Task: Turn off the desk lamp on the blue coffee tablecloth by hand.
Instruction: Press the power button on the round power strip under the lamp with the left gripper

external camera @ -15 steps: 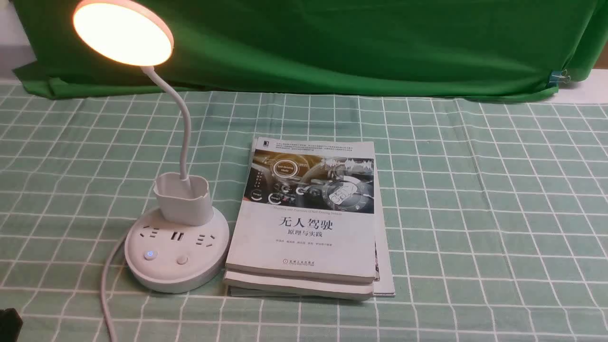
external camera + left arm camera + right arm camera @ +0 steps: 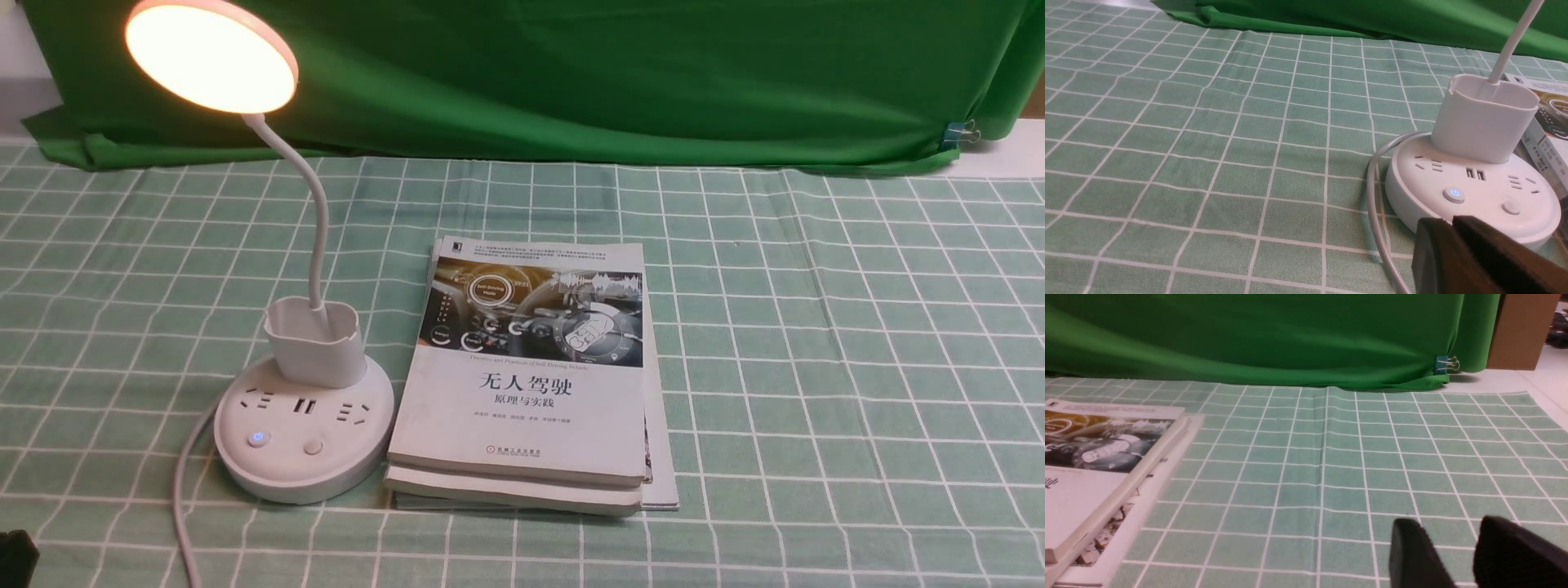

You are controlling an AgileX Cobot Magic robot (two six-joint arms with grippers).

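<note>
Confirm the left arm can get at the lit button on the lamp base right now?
Probably yes. The left gripper, fingers together, sits just short of the desk lamp base, with nothing between it and the lit button. The books lie off to the base's right.

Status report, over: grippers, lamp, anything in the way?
Left gripper shut, empty, facing lamp. Right gripper open, empty. Lamp lit, untouched. Books beside base, clear of buttons.
</note>
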